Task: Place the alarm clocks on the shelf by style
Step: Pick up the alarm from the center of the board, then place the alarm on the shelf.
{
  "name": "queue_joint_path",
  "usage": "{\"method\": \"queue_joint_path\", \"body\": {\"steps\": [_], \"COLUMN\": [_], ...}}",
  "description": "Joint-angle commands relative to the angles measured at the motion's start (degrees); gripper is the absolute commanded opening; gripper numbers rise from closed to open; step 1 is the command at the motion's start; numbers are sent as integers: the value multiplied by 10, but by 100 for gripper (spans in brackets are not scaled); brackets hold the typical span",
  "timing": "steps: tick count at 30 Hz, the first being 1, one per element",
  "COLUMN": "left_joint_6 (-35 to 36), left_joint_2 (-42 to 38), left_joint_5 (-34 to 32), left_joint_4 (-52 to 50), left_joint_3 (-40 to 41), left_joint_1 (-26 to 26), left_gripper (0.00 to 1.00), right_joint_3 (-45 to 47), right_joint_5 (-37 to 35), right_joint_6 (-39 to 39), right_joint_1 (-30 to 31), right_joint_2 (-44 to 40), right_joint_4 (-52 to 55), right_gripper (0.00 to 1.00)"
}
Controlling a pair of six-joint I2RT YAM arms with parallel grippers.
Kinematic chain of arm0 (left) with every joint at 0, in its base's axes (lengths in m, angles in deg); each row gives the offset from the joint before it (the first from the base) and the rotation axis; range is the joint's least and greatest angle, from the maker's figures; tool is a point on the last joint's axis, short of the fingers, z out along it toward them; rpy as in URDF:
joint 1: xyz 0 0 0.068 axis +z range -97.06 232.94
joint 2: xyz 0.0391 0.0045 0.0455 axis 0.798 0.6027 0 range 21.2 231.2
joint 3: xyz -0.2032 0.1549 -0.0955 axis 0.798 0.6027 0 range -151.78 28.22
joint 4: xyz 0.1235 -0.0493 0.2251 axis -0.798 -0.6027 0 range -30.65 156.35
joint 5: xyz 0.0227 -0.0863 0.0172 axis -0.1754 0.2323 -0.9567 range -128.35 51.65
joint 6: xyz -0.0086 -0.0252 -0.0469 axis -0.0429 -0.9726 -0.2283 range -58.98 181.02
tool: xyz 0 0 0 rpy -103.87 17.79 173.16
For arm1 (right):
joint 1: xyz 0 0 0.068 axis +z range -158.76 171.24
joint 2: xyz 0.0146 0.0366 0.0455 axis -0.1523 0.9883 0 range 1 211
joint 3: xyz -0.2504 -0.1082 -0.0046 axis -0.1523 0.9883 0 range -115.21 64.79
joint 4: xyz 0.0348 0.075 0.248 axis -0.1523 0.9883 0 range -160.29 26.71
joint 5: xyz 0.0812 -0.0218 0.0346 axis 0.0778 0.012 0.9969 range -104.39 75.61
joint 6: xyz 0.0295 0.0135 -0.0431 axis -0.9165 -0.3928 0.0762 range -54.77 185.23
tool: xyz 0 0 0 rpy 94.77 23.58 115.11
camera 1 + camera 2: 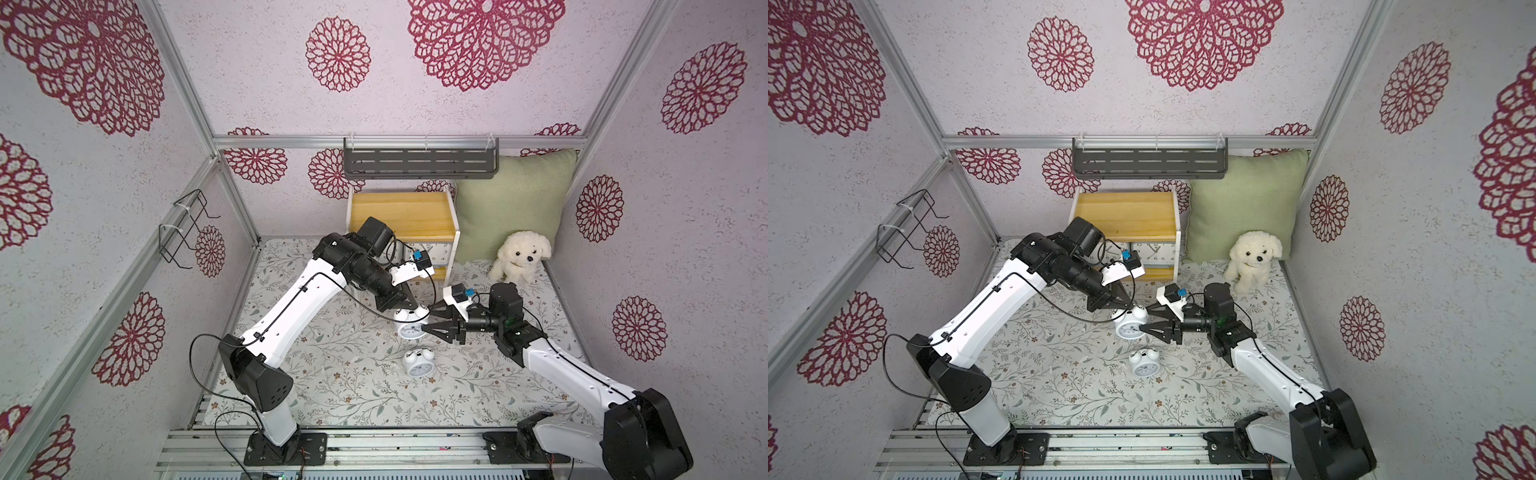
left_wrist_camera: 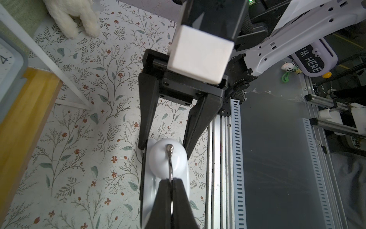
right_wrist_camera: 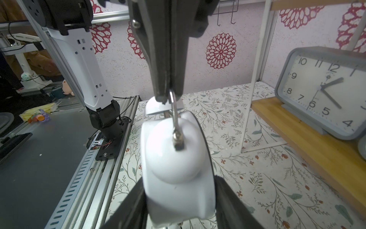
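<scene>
Pinching the wire handle (image 2: 170, 164) atop the clock (image 1: 409, 328), left fingers (image 2: 165, 195) sit closed; right fingers (image 2: 146, 123), from 3 o'clock, straddle its body half-wide, contact unclear.

Two bell clocks (image 1: 410, 329) (image 1: 419, 363), two grey clocks (image 1: 1158, 251) (image 1: 1115, 249)

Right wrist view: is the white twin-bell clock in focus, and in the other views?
In the right wrist view the held twin-bell clock is soft and washed out by glare, while the grey clock beyond is sharp; in the left wrist view it is bright but crisper; in both top views small, evenly lit.
</scene>
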Motion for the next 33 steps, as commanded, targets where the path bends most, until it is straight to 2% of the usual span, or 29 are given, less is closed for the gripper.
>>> {"method": "queue_joint_path", "body": {"steps": [1,3,8,12,15,23,28,33], "left_joint_6": [-4,-13,-31,-57,-99,-295,-350,-398], "left_joint_2": [-7,-14,-36,-57,-95,-300,-362,-376], "left_joint_5": [10,4,-9,-34,-52,-103,-120,-122], "left_joint_4": [30,48,94,137,208,556,587,610], "left_joint_3": [-7,3,32,55,97,357,416,453], "left_joint_1": [-8,-8,-7,-2,17,144,219,277], "left_gripper": [12,22,36,42,44,63,62,62], "right_joint_3": [-23,-22,-13,-3,0,-11,-40,-95], "right_joint_5": [1,-9,-37,-58,-75,-113,-127,-147], "right_joint_6": [2,2,-6,-27,-48,-104,-123,-129], "right_joint_1": [3,3,3,2,-2,-20,-26,-30], "right_joint_2": [-1,-3,-11,-16,-21,-44,-48,-31], "right_joint_4": [-13,-14,-31,-58,-80,-128,-144,-139], "right_gripper": [44,39,32,30,30,30,30,30]}}
